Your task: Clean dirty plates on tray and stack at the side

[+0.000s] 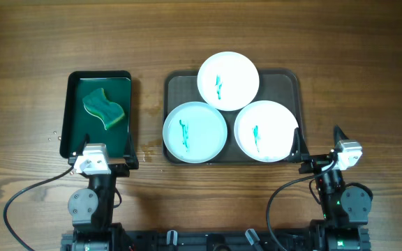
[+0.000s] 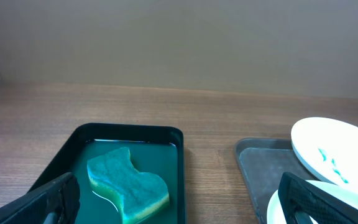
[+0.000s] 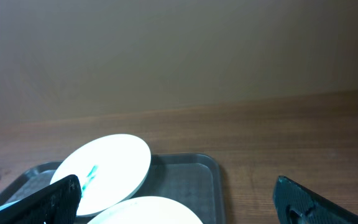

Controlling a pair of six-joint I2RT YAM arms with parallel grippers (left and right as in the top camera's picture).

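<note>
Three white plates lie close together on the dark tray [image 1: 287,82], each with a teal smear: one at the back [image 1: 228,80], one front left [image 1: 195,132], one front right [image 1: 266,130]. My left gripper [image 1: 101,152] is open at the near end of the small black tray, holding nothing. My right gripper [image 1: 319,141] is open just off the tray's front right corner, beside the right plate. The left wrist view shows the tray [image 2: 260,168], the back plate [image 2: 334,155] and the left plate's edge [image 2: 277,210]. The right wrist view shows the back plate [image 3: 107,171] behind the near plate [image 3: 148,213].
A small black tray [image 1: 67,111] with a green inside lies left of the big tray, with a wavy teal sponge [image 1: 104,109] in it. The sponge [image 2: 126,183] sits just ahead of my left gripper [image 2: 182,206]. Bare wooden table surrounds both trays.
</note>
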